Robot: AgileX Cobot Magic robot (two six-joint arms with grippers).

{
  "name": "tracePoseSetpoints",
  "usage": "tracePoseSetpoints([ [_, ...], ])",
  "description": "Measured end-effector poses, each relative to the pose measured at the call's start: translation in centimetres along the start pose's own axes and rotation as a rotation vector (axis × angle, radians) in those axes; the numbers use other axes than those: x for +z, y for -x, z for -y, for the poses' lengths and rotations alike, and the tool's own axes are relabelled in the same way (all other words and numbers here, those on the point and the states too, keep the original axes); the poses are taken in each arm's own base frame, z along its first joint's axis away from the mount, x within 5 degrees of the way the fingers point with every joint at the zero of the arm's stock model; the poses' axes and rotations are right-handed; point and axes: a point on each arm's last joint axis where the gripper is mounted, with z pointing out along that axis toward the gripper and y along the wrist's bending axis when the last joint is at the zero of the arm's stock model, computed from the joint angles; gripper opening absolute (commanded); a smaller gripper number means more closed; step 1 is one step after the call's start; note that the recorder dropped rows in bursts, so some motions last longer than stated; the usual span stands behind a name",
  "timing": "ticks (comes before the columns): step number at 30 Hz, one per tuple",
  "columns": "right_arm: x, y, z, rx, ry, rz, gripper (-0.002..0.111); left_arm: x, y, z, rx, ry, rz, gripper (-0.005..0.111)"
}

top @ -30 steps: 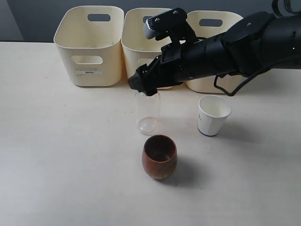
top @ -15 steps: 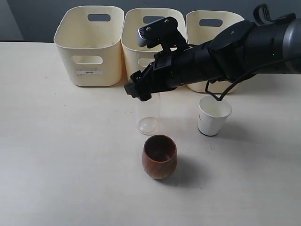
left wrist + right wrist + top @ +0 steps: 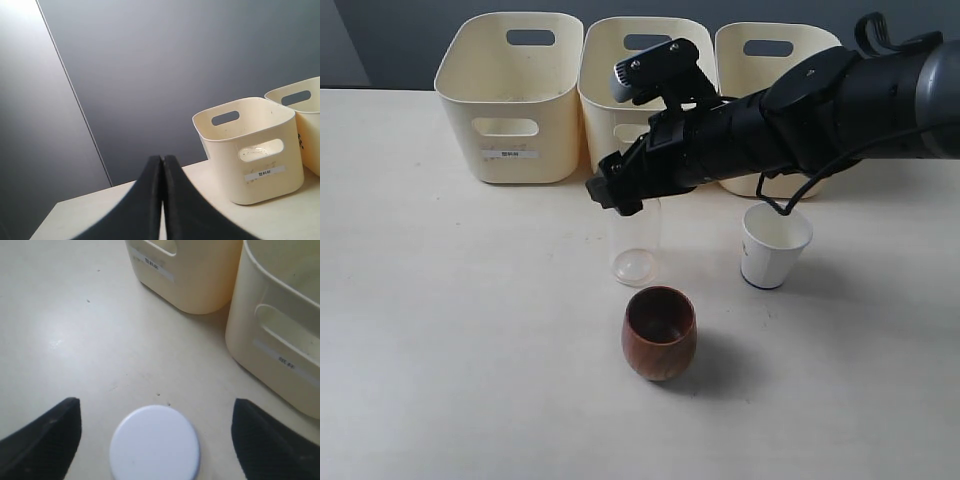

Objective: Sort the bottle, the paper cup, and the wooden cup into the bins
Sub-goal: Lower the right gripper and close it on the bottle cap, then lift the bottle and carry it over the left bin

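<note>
The clear bottle (image 3: 634,240) stands upright on the table in front of the middle bin (image 3: 620,110). Its white cap (image 3: 154,443) shows from above in the right wrist view, between the two spread fingers. My right gripper (image 3: 617,194) hangs open over the bottle's top, which the arm hides in the exterior view. The white paper cup (image 3: 774,245) stands to the right, the brown wooden cup (image 3: 660,332) nearer the front. Three cream bins line the back: left bin (image 3: 510,95), middle one, right bin (image 3: 770,50). My left gripper (image 3: 162,159) is shut, empty, and not in the exterior view.
The right arm (image 3: 800,110) stretches across the middle and right bins from the right side. The left bin (image 3: 250,150) and part of another bin (image 3: 300,107) show in the left wrist view against a dark wall. Bare table (image 3: 450,330) lies left of the bottle.
The right arm swung left and lowered a little over the bottle in the first half second, then stayed nearly still. The bottle and cups have not moved.
</note>
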Motion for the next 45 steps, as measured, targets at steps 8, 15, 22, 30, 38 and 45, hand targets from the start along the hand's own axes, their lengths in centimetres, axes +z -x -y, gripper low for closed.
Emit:
tracePoseSetpoints([
  [8, 0.0, 0.0, 0.0, -0.006, -0.001, -0.002, 0.062, 0.0, 0.0, 0.0, 0.0, 0.0, 0.0, 0.0],
  [15, 0.0, 0.0, 0.0, -0.006, 0.005, -0.005, 0.017, 0.0, 0.0, 0.0, 0.0, 0.0, 0.0, 0.0],
  [22, 0.0, -0.2, -0.2, -0.051, 0.025, -0.026, 0.0, 0.0, 0.0, 0.0, 0.0, 0.0, 0.0, 0.0],
  [30, 0.0, -0.2, -0.2, -0.054, 0.023, -0.027, 0.0, 0.0, 0.0, 0.0, 0.0, 0.0, 0.0, 0.0],
  [38, -0.4, 0.1, -0.1, -0.08, -0.013, -0.007, 0.0, 0.0, 0.0, 0.0, 0.0, 0.0, 0.0, 0.0],
  [45, -2.8, 1.9, -0.6, -0.103, -0.025, 0.07, 0.0, 0.0, 0.0, 0.0, 0.0, 0.0, 0.0, 0.0],
])
